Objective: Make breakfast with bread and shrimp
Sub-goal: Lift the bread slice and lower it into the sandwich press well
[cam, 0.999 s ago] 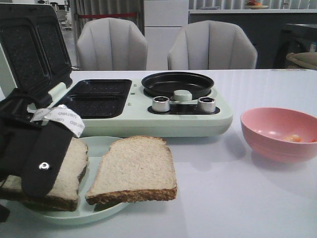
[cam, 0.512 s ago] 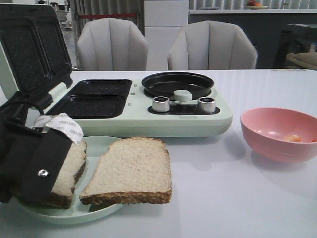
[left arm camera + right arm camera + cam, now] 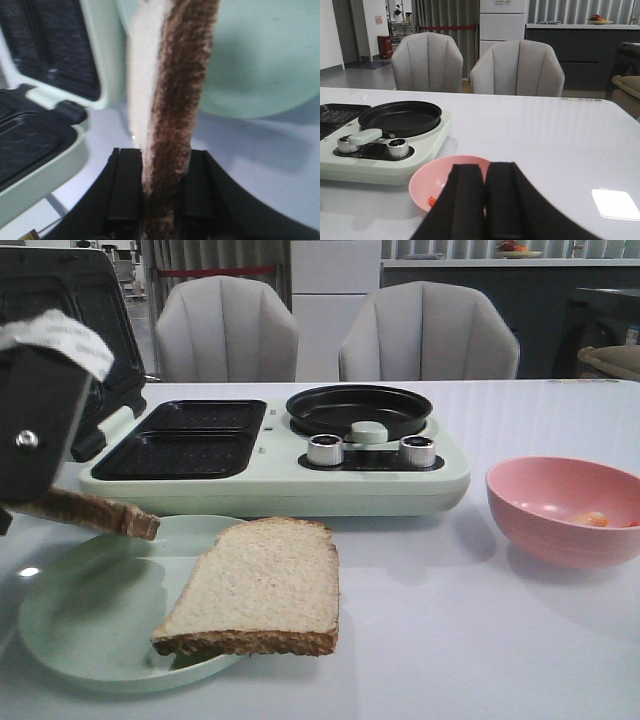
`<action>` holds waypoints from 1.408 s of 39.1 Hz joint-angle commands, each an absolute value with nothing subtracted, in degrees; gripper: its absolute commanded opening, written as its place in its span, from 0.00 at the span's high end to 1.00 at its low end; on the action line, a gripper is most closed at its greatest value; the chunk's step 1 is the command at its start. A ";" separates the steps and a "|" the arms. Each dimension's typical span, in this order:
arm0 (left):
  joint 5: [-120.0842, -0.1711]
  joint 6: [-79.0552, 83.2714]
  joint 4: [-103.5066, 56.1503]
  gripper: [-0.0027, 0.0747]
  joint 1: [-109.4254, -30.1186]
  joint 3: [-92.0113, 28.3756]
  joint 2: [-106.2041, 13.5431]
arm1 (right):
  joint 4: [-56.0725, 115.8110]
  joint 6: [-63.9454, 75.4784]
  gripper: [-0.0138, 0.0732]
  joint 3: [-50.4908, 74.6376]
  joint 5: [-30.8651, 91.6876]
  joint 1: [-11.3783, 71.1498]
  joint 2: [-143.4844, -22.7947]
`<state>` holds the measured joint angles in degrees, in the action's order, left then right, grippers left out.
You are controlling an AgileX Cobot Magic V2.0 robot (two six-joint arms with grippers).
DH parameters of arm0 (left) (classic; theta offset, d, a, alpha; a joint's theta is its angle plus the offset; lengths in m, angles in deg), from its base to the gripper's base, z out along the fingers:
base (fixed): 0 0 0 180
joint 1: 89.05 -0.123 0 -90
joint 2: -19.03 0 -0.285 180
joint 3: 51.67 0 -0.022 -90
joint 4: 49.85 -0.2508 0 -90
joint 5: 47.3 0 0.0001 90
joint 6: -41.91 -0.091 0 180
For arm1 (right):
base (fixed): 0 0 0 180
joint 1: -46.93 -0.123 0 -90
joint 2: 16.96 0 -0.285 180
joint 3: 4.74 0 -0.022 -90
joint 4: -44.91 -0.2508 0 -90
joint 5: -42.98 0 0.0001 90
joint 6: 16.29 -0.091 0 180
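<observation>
Second bread slice (image 3: 255,585) flat on pale green plate (image 3: 80,625), near bench (image 3: 450,650) edge. Left tool (image 3: 162,200) clamped on other slice (image 3: 170,95), held above plate. Right tool (image 3: 485,200) pressed closed, nothing in it. Shrimp (image 3: 592,519), looks like one piece, in pink bowl (image 3: 560,502). Sandwich maker (image 3: 270,455) behind, lid open.

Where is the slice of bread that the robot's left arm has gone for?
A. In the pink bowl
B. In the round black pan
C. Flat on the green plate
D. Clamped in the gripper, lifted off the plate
D: the left gripper pinches the bread slice by its crust, above the green plate.
</observation>
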<state>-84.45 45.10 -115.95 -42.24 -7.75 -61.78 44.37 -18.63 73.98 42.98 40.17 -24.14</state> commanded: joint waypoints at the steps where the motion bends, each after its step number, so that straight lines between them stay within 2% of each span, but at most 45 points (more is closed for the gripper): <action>1: -85.13 45.77 -120.77 0.75 -41.99 -11.29 -57.87 | 45.26 -18.27 0.66 73.06 48.08 40.50 -22.96; 11: -76.51 45.77 -126.37 0.76 -48.20 -18.85 -57.55 | 45.26 -18.27 0.66 73.06 48.08 40.50 -22.96; 18: -69.39 45.77 -127.97 0.81 -52.30 -22.90 -59.83 | 45.26 -18.27 0.66 73.06 48.08 40.50 -22.96; 55: -62.55 45.88 -136.55 0.82 -67.86 -54.62 -94.09 | 45.26 -18.27 0.66 73.06 48.08 40.50 -22.96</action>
